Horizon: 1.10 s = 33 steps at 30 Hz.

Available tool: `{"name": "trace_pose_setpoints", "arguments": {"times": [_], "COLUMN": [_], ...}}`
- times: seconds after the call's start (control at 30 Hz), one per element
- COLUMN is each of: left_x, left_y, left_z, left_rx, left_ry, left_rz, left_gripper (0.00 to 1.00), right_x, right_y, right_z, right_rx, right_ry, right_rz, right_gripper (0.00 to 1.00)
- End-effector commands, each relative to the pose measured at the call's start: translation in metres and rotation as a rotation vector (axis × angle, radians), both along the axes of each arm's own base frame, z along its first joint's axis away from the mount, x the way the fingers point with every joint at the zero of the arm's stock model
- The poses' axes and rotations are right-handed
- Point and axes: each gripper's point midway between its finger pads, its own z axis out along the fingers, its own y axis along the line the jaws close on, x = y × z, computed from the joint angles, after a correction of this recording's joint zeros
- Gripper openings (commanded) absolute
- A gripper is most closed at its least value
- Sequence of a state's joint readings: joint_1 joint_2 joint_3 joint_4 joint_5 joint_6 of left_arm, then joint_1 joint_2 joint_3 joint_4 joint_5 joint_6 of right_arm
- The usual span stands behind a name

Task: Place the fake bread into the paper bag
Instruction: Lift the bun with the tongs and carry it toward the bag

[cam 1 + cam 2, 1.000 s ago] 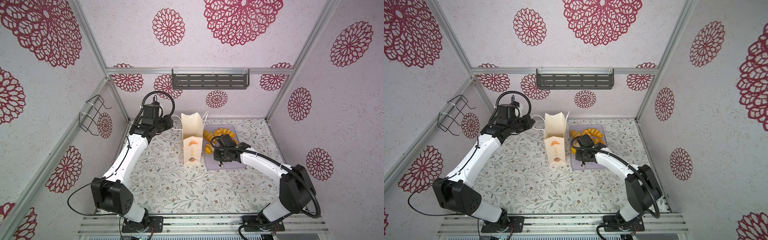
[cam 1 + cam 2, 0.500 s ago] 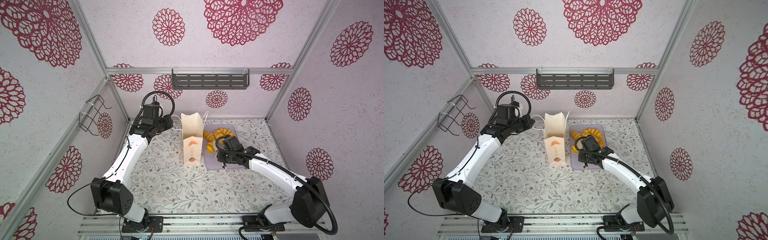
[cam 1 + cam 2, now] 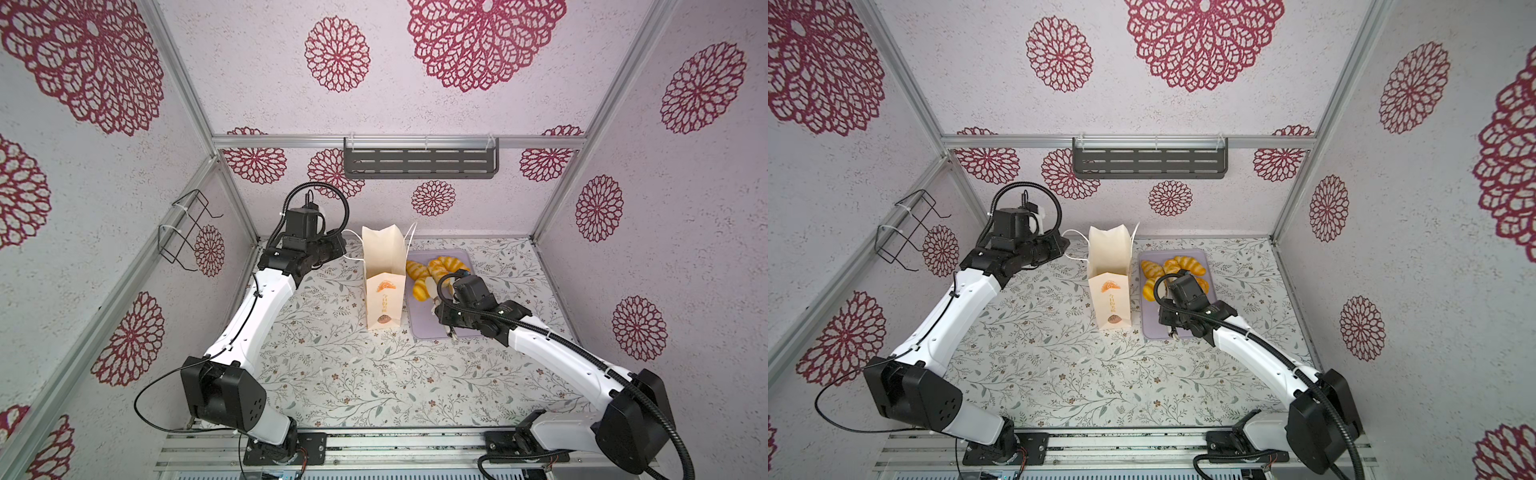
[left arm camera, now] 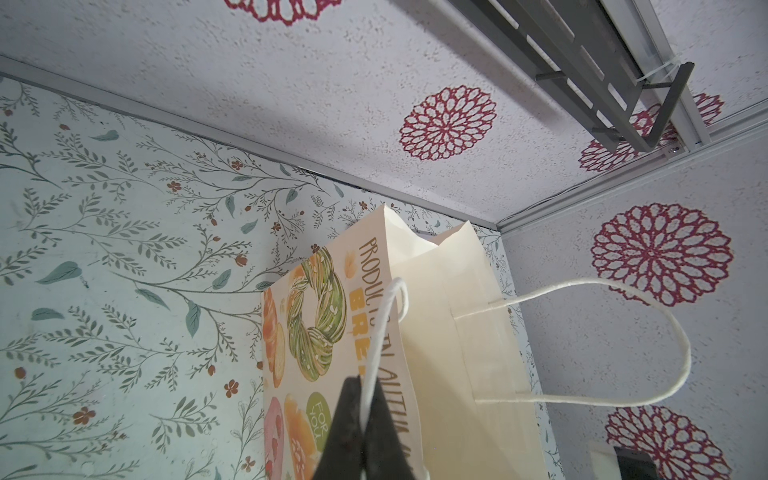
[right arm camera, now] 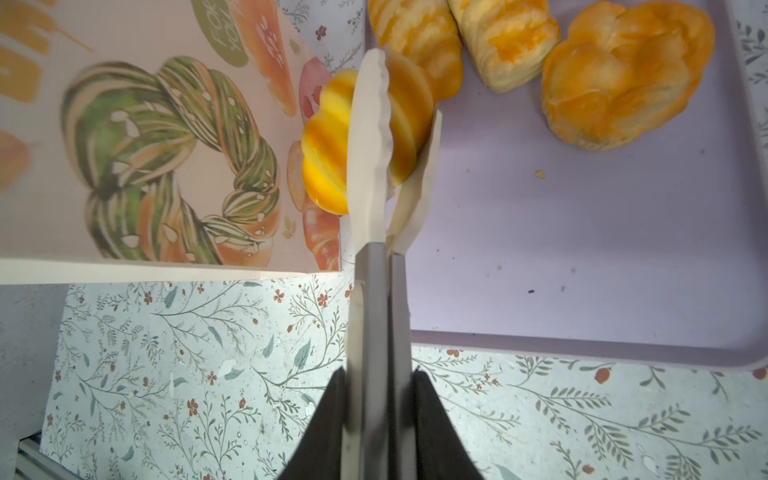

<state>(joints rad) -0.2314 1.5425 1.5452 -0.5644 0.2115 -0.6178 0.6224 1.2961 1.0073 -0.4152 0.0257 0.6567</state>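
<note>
One striped roll (image 5: 326, 158) is sitting clamped between the pale tips of the tongs (image 5: 368, 145). The right hand (image 5: 376, 399) is squeezing the tongs' steel arms almost together: narrow, gripping the tool and not the bread itself. The roll is hanging just beside the printed side of the paper bag (image 3: 384, 270), at the bag-side edge of the lilac tray (image 5: 582, 270). Whether it is clear of the tray surface cannot be told. Three other breads (image 5: 623, 75) are lying farther back on the tray in the right wrist view.

The left hand (image 4: 365, 399) is pinching the bag's white cord handle (image 4: 384, 316), closed right down on it. This is steadying the bag upright on the bench (image 3: 332, 374), with its mouth looking open.

Change over the last second: the right arm's elbow has been swinging out toward the right wall. The wrist has been drawing slightly toward the tray's front, tongs and roll coming along. Left arm and bag are staying put.

Reading: the grasp is looking done and the carry is beginning. The bag is standing tall, so the roll is probably needing a lift above the rim before crossing to the mouth. Nothing is showing inside the bag from these angles.
</note>
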Motion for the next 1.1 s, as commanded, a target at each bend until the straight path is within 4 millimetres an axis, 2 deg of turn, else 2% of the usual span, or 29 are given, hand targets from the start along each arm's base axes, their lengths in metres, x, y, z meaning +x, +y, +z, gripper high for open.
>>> {"name": "trace_pose_setpoints", "arguments": {"times": [0.0,0.83,1.07], "left_x": [-0.006,-0.005,-0.005], "left_y": [0.001,-0.001,-0.002], "left_z": [0.016,0.011,0.012], "left_rx": [0.003,0.003,-0.005], "left_ry": [-0.042,-0.032,-0.033], "left_rz": [-0.006,-0.010,-0.014], "left_gripper": [0.00,0.00,0.00], "right_x": [0.011,0.010,0.009], "right_y": [0.002,-0.007,-0.011], "right_z": [0.037,0.121,0.150], "right_rx": [0.072,0.227,0.263], "right_ry": [-0.112,-0.330,-0.398], "right_rz": [-0.032,-0.072,-0.081], "right_gripper": [0.00,0.00,0.00]}}
